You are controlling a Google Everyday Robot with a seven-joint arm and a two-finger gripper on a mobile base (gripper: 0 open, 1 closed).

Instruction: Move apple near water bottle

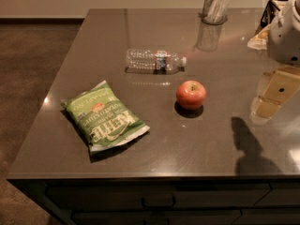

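The apple (191, 94), round and red-orange with a yellowish top and short stem, sits upright on the dark countertop (154, 144) near the middle. The water bottle (153, 61), clear and ribbed with a white cap and a red-and-blue label band, lies on its side behind the apple and a little to the left, a short gap away. My gripper (274, 97), tan under a white arm, hangs above the counter at the right edge of the view. It is well to the right of the apple and holds nothing.
A green chip bag (104, 116) lies at the front left. A tall shiny metal cup (215, 4) stands at the back. A light crumpled item (260, 37) lies at the back right. The counter's front edge and left edge drop to the floor.
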